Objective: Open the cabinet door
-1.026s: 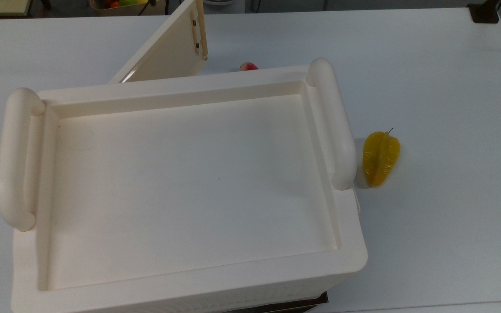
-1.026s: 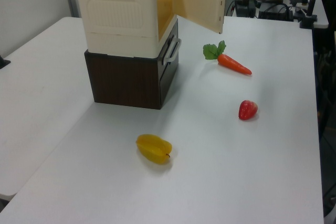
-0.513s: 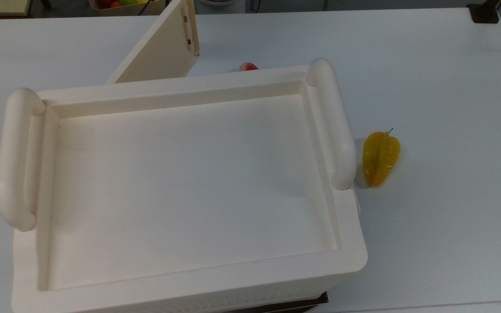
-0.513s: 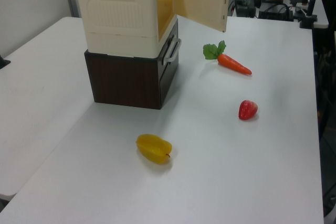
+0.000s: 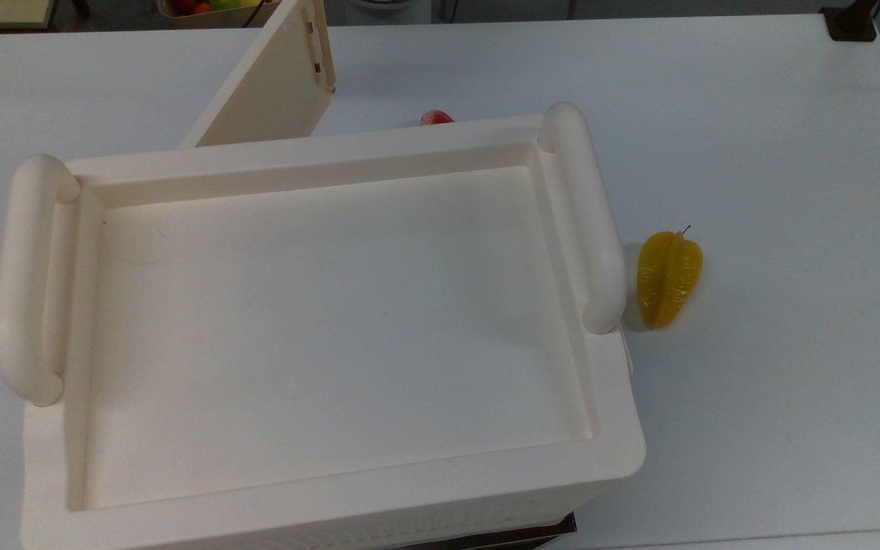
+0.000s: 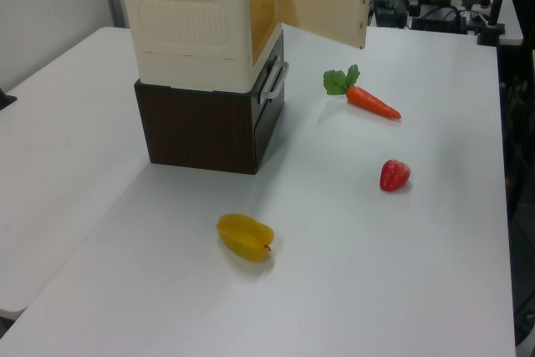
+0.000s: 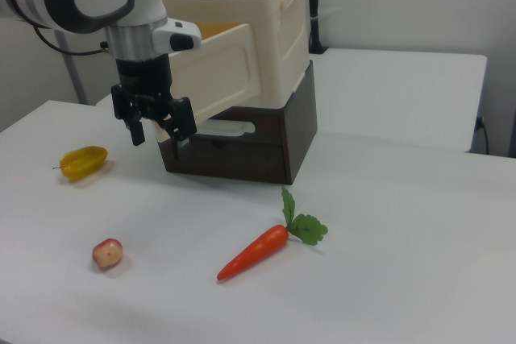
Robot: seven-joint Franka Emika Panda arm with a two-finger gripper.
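Surface: white table (image 6: 418,273), more tables and desks with equipment behind it in the left view.
Cabinet: cream cabinet (image 6: 196,27) stacked on a dark brown box (image 6: 205,127); recessed top (image 5: 333,321) with two tubular handles (image 5: 585,218).
Cabinet door: cabinet door (image 6: 324,10) swung wide open, free edge at about 3 o'clock from the cabinet in the left view; in the top view it sticks out toward 12 o'clock (image 5: 276,84), slots near its far edge; in the right view (image 7: 218,70) it faces the camera.
Gripper: gripper (image 7: 157,130) hangs just beside the door's free edge in the right view, fingers spread apart, gripping nothing.
Starfruit: yellow starfruit (image 6: 245,237) at 6 o'clock from the box in the left view.
Carrot: carrot (image 7: 262,249) near table centre in the right view.
Red fruit: small red fruit (image 6: 394,175) well apart from the cabinet.
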